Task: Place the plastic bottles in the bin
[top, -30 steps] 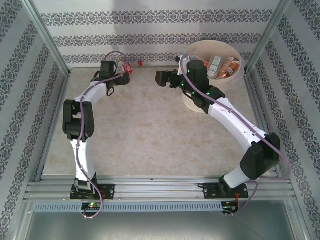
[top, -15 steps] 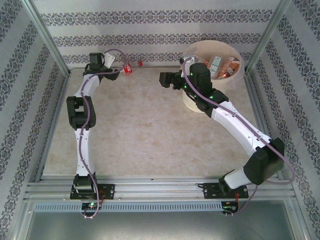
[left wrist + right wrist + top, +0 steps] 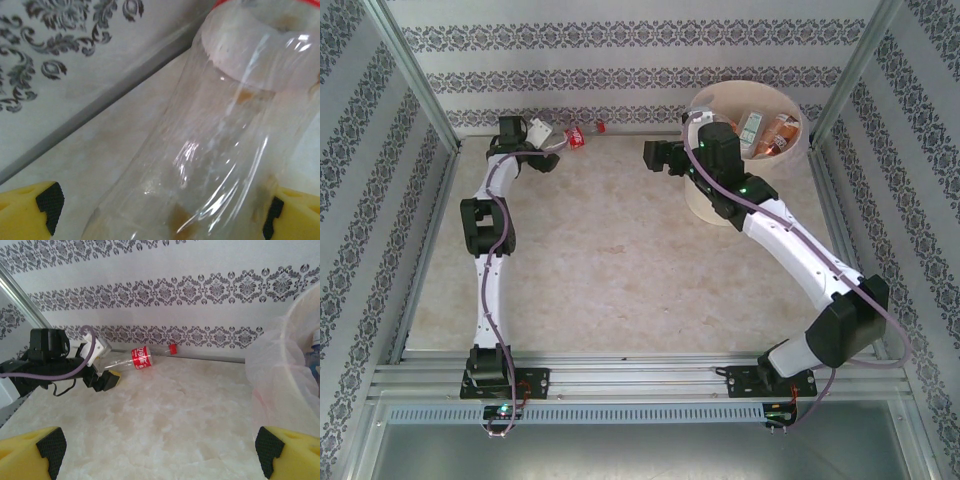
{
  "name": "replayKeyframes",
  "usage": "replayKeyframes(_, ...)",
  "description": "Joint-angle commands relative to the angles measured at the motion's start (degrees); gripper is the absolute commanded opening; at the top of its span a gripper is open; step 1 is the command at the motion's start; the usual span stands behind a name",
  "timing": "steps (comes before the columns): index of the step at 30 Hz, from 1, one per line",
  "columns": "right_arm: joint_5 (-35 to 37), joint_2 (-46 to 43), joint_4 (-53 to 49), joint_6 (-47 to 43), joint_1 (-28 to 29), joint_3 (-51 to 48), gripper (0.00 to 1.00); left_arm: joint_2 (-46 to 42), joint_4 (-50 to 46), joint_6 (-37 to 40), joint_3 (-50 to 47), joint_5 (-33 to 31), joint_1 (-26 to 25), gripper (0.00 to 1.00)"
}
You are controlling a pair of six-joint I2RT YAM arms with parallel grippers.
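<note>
Bottle (image 3: 215, 140) far left of bin (image 3: 745, 85): clear thin plastic, glossy, creased. Bin: cream plastic, smooth; liner bag (image 3: 272, 365) filmy, translucent pinkish. Table (image 3: 620, 260) beside bin: marble-look, matt. Walls (image 3: 620, 60) behind bin: printed paper, matt. Frame rail (image 3: 640, 372): brushed metal. Right gripper (image 3: 159, 452) fingers (image 3: 22, 462): yellow plastic; pads (image 3: 50, 447) black, possibly rubber.

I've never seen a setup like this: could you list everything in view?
loose bottle: one, clear with red label and cap, lying by the far wall
bottles in bin: several, orange and white labels, inside it
bin: one, cream with pinkish liner, far right corner
table: one, beige marble
walls: grey-patterned wallpaper, around
arms: two, white and black, at near edge
left hand: one, yellow-tipped, open either side of the loose bottle
right hand: one, yellow-tipped, open, left of the bin
</note>
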Motion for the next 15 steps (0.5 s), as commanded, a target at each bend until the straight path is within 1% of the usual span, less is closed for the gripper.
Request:
replayKeyframes(1, 1.99, 1.81, -1.76, -1.28, 0.73, 2.90, 0.98, 1.81, -2.63, -0.69, 3.07, 6.16, 1.52, 1.00)
replayKeyframes(3, 1.86, 2.32, -1.72, -1.43, 1.02, 3.70, 0.98, 2.52, -3.82, -0.09, 4.09, 7.58, 1.61, 0.95)
replayKeyframes(5, 1.89, 2.67, -1.46, -1.82, 1.42, 4.47, 0.98, 2.58, -4.49, -0.07, 4.40, 9.46, 1.61, 0.89)
replayKeyframes(8, 2.36, 2.88, -1.81, -2.67, 1.91, 5.55, 0.98, 2.54, -5.17, -0.82, 5.09, 11.90, 1.54, 0.76)
replayKeyframes(10, 3.20, 2.78, -2.05, -3.20, 2.18, 5.74, 0.98, 2.37, -5.93, -1.43, 5.32, 13.57, 1.44, 0.70)
replayKeyframes(13, 3.91, 2.18, -2.15, -3.48, 2.43, 5.47, 0.98, 1.77, -7.91, -1.11, 5.16, 14.98, 0.93, 0.64)
replayKeyframes(15, 4.37, 1.70, -2.30, -3.58, 2.51, 5.18, 0.98, 0.70, -9.06, -0.74, 4.07, 14.84, 0.44, 0.62)
